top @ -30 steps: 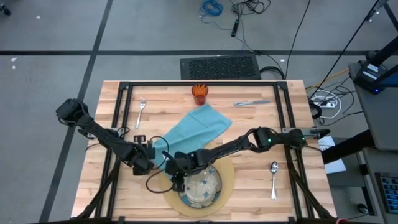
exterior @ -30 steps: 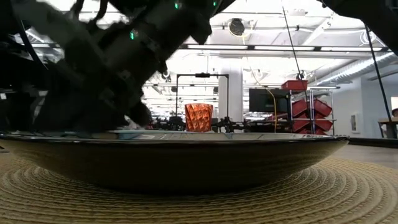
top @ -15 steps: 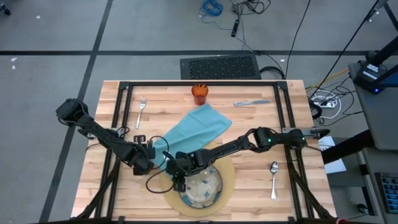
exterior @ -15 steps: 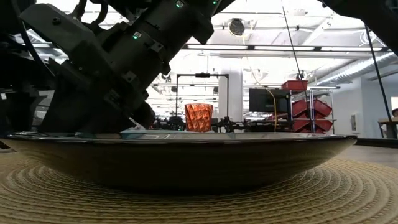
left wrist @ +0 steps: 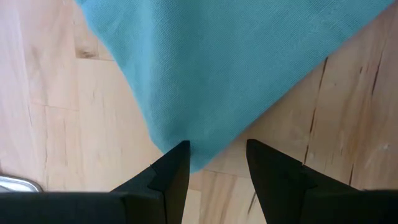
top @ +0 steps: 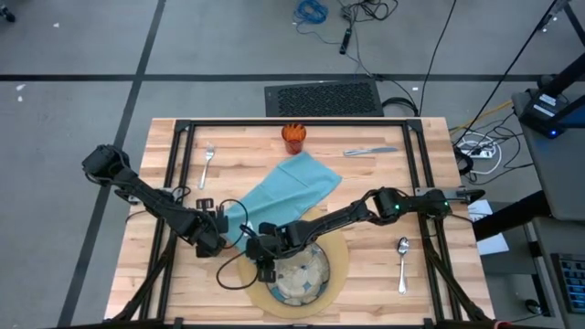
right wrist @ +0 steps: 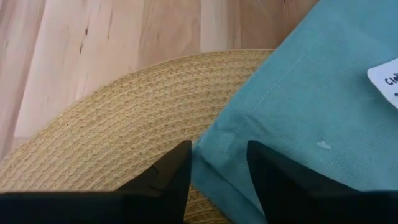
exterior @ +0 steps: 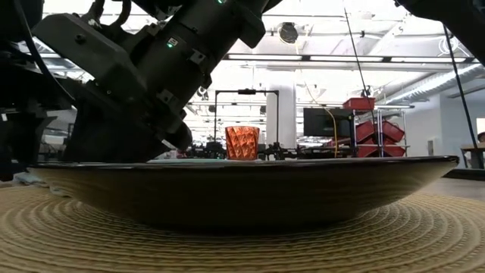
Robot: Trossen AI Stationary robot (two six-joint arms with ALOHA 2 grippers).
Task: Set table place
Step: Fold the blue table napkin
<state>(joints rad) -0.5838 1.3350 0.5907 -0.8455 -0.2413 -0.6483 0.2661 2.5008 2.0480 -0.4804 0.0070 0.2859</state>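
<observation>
Napkin tag point(right wrist: 384, 79) lettering (cut off, unreadable)

Dish point(top: 302, 274) on mat point(top: 336, 267); napkin point(top: 288, 190) overlaps mat's edge.

- The left arm is stretched low from the rear left toward the middle, its left end effector point(top: 222, 239) held with fingers point(left wrist: 171, 171) parted.
- The right arm is reached across from the right, its right end effector point(top: 265, 267) held low, fingers point(right wrist: 168, 171) apart.

Wooden table point(top: 366, 265), mat point(top: 338, 260), napkin point(top: 292, 187), fork point(top: 208, 164), knife point(top: 369, 151), spoon point(top: 402, 263), cup point(top: 293, 137)
</observation>
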